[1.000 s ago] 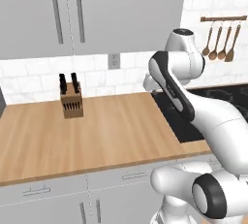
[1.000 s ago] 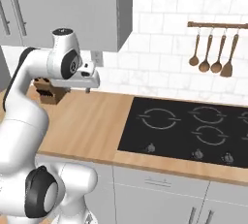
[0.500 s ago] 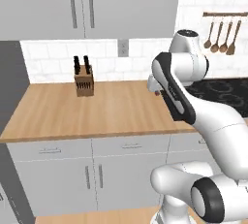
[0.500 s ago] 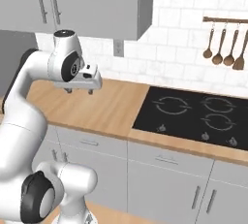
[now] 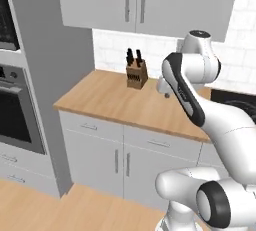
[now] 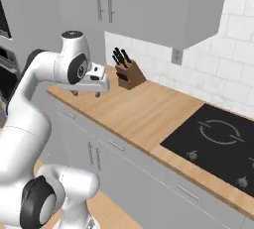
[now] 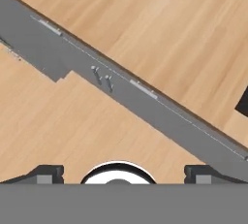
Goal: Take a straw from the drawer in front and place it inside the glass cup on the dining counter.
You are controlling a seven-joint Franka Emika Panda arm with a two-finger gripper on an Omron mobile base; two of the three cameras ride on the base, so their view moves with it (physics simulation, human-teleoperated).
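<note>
My gripper (image 6: 88, 92) hangs over the front edge of a wood counter (image 5: 115, 102) that carries a black cooktop (image 6: 218, 143). From the other side, the gripper (image 5: 165, 93) sits just right of the knife block. In the hand view the gripper (image 7: 124, 174) is open, its two dark fingertips (image 7: 48, 173) far apart with nothing between them. Below it run grey drawer fronts (image 7: 140, 92) with slim silver handles, all closed. I cannot tell which of them is the task's drawer. The straw, the glass cup and the dining counter are out of view.
A knife block (image 5: 136, 72) stands at the back of the counter by the tiled wall. Grey wall cabinets (image 5: 145, 0) hang above. A tall grey unit with a built-in oven (image 5: 17, 110) closes off the left. Wood floor (image 5: 60, 210) lies in front of the base cabinets (image 5: 120, 160).
The whole picture has shifted: the base has moved, bringing the oven unit in at the left and sliding the cooktop to the right. The arm's pose looks unchanged.
</note>
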